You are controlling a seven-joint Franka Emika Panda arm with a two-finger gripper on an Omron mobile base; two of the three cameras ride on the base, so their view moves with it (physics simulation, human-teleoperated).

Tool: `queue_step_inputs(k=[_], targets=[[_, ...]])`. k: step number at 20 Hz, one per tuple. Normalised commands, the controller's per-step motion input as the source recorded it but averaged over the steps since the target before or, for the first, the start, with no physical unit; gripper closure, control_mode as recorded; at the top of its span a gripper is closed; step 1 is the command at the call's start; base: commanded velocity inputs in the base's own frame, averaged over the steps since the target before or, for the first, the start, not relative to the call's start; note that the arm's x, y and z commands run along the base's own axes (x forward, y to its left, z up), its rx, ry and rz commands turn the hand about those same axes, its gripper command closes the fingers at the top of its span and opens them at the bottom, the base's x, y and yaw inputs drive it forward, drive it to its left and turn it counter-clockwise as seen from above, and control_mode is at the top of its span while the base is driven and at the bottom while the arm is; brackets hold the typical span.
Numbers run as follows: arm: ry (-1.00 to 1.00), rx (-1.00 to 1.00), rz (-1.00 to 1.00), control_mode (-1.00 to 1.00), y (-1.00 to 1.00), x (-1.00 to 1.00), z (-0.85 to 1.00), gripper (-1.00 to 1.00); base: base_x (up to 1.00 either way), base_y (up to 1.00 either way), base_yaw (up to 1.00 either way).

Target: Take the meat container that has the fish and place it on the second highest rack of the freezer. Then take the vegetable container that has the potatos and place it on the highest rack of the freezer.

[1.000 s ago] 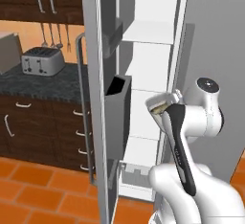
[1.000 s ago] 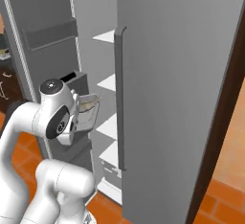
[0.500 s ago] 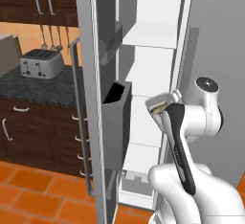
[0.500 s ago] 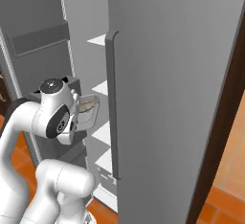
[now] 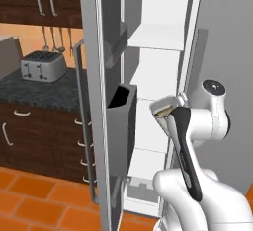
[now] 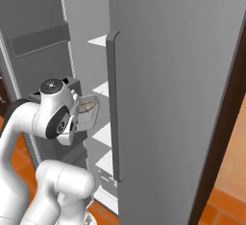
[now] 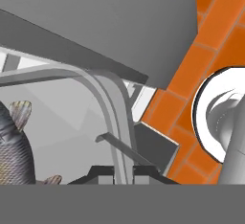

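Observation:
My gripper (image 7: 123,171) is shut on the rim of a clear white tub (image 7: 111,94), the meat container, with a grey scaly fish (image 7: 12,144) lying inside. From the base views the tub (image 5: 165,109) (image 6: 89,109) hangs tilted at the end of my arm, just in front of the freezer (image 5: 158,77), which stands with its left door (image 5: 96,77) swung out. Inside, thin white shelves are stacked: one (image 5: 153,40) (image 6: 98,40) sits above the tub's height and others lie lower (image 6: 102,132). The frame cuts off the top of the stack. No potatoes are in sight.
A dark bin (image 5: 121,126) hangs on the open door's inside, close left of the tub. The shut right door with its long bar handle (image 6: 113,108) stands close on the right. A toaster (image 5: 43,64) sits on the dark counter (image 5: 34,89). Orange tiles (image 5: 29,195) cover the floor.
Both base views have shifted a little as the base moved, and the freezer looks slightly nearer. The tub stays held in the same spot in front of my arm.

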Motion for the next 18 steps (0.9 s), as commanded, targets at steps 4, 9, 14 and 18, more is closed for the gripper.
queue_step_inputs(k=[4, 9, 14, 18], targets=[[0.0, 0.0, 0.0, 1.0, 0.0, 0.0, 0.0, 1.0, 0.1, 0.39, -0.15], [0.0, 0.0, 0.0, 1.0, 0.0, 0.0, 0.0, 1.0, 0.1, 0.16, -0.18], [0.0, 0.0, 0.0, -1.0, 0.06, 0.12, 0.0, 1.0, 0.3, 0.2, -0.1], [0.0, 0.0, 0.0, -1.0, 0.05, 0.66, -0.01, 1.0, 0.0, 0.0, 0.0]])
